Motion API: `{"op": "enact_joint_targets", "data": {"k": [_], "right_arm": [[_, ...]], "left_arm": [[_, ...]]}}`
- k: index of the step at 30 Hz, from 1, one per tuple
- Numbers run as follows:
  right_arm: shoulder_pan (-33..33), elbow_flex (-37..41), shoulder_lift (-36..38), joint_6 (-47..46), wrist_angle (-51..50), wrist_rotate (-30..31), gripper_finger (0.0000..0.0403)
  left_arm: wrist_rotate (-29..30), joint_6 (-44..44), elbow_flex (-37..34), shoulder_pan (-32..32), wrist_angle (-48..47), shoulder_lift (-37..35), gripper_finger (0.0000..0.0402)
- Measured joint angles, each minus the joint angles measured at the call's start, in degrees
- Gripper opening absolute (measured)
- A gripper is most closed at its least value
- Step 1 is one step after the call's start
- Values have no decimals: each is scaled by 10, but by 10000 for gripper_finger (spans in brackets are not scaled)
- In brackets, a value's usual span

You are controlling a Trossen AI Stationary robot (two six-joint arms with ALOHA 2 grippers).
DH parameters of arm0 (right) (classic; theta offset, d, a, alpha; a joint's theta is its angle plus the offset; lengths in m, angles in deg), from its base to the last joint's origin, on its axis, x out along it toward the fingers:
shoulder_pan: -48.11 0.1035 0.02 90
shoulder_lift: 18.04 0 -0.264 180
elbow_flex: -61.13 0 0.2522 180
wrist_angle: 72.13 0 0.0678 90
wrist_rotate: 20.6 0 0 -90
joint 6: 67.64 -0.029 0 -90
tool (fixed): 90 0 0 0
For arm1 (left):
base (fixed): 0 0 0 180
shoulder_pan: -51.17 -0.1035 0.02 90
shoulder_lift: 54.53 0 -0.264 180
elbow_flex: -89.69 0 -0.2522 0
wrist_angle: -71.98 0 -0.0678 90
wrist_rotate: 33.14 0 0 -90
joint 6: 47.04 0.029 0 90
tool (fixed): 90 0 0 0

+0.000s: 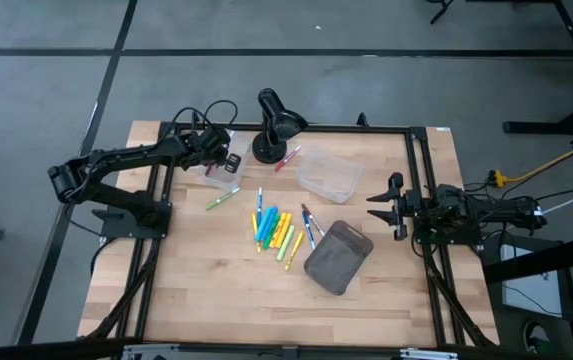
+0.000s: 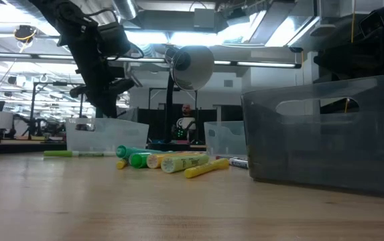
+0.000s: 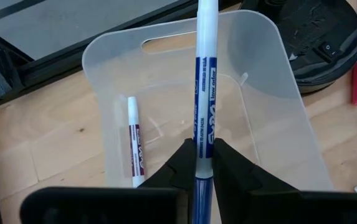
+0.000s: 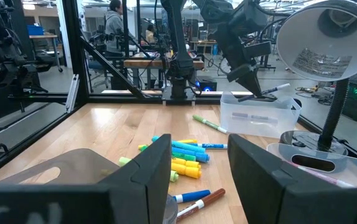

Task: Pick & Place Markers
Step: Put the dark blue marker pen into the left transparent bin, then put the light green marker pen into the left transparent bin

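At the left of the table, the left gripper [image 3: 203,163] is held over a clear bin [image 1: 216,172] near the far-left corner, its fingers clamped on a blue-labelled marker [image 3: 204,99] that juts forward over the bin's open mouth. One marker with a dark red label [image 3: 134,146] is already lying on the bin floor, seen best in the left wrist view. A green marker [image 1: 222,199] lies just beside that bin on the wood. Behind it stands the black desk lamp [image 1: 274,122], with a red marker [image 1: 287,158] by its base.

In the middle, the main heap of markers [image 1: 275,229] is spread loose on the table, yellow, green, blue and orange, with a few more beside the grey pouch [image 1: 337,257]. A second clear bin [image 1: 328,174] sits just beyond the pouch.

At the right edge, the right gripper [image 1: 387,206] is parked with its fingers apart, holding nothing.

The likely trouble is judged to be the release: the marker is gripped near its middle and points toward the bin's far wall, so it could tip over the rim or bounce out toward the lamp base if let go too far forward.

The grip itself is shown best by the left wrist view; from above it is hidden by the arm. The low view gives the heap's height, while the right wrist view shows the left gripper's clearance above the bin.
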Motion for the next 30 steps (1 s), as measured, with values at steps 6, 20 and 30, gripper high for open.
{"op": "enact_joint_targets", "data": {"k": [6, 20, 30], "right_arm": [[0, 0, 0, 0, 0, 0, 157], [0, 0, 0, 0, 0, 0, 157], [0, 0, 0, 0, 0, 0, 157]], "left_arm": [[1, -5, 0, 0, 0, 0, 58], [1, -5, 0, 0, 0, 0, 77], [0, 14, 0, 3, 6, -2, 78]]}}
